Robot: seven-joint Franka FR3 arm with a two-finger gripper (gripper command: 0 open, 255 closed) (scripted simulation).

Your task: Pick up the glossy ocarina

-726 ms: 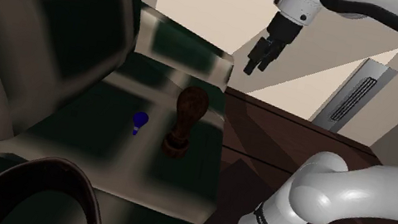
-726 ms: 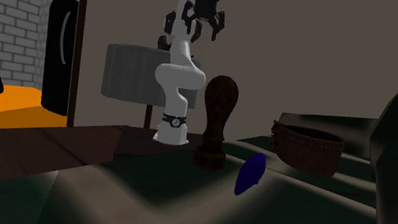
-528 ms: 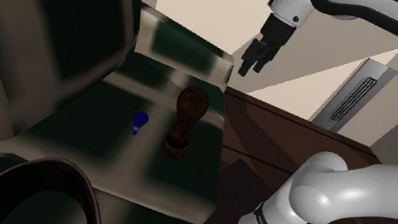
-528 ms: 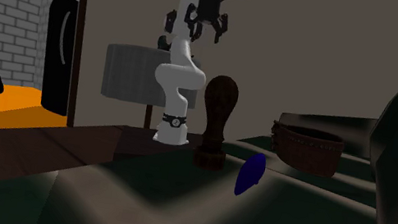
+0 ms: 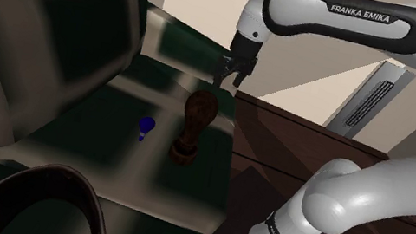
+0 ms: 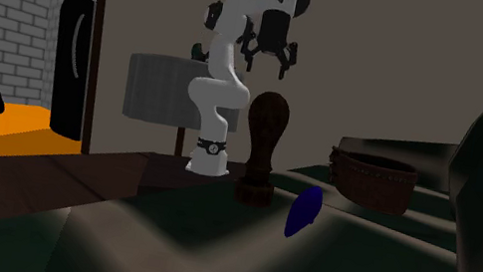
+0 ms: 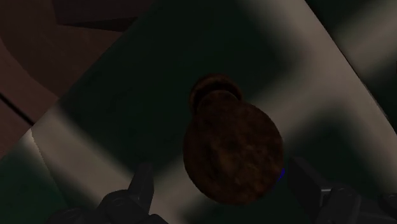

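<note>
The gripper point(image 6: 269, 61) hangs in the air with its fingers spread, holding nothing. The second exterior view shows that gap plainly. The shoulder view sees the gripper from the side, just above the brown post point(image 5: 193, 127).

The wrist view looks straight down on the post's round head, which sits between the two fingers and clear of both.

The ocarina point(image 5: 145, 126), glossy blue, rests on the dark green and beige checked surface point(image 5: 103, 155). It is near the post, on the shoulder view's left, and well below the gripper. In the second exterior view it sits to the post's right and closer to the camera. In the wrist view it is a blue speck at the edge of the post's head.

A coiled leather belt stands beyond the ocarina in the second exterior view. The shoulder view catches its dark rim at lower left. The second exterior view adds a doorway point(image 6: 62, 49) with an orange floor and a brick wall.
</note>
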